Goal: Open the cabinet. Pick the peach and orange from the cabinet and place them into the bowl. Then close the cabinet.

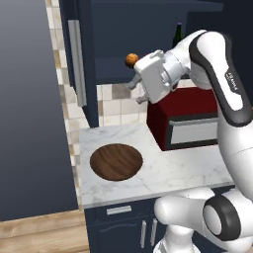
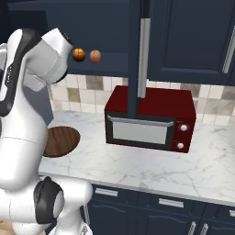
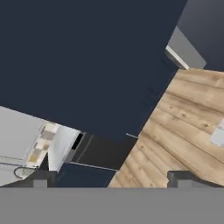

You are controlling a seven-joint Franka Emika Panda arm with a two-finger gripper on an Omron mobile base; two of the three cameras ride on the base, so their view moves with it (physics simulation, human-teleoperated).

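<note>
Cabinet (image 2: 114, 27) doors are swung open; orange (image 2: 79, 54) and peach (image 2: 95, 56) are seen side by side on its shelf, bowl (image 1: 116, 161) on worktop (image 1: 163, 168) below. Claw (image 1: 137, 91) is spread, empty.

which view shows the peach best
The right base view: the peach sits in plain sight on the open cabinet shelf, just right of the orange. In the left base view the orange shows, while the arm covers the spot beside it. The hand view looks at dark cabinet panels and wood floor.
</note>
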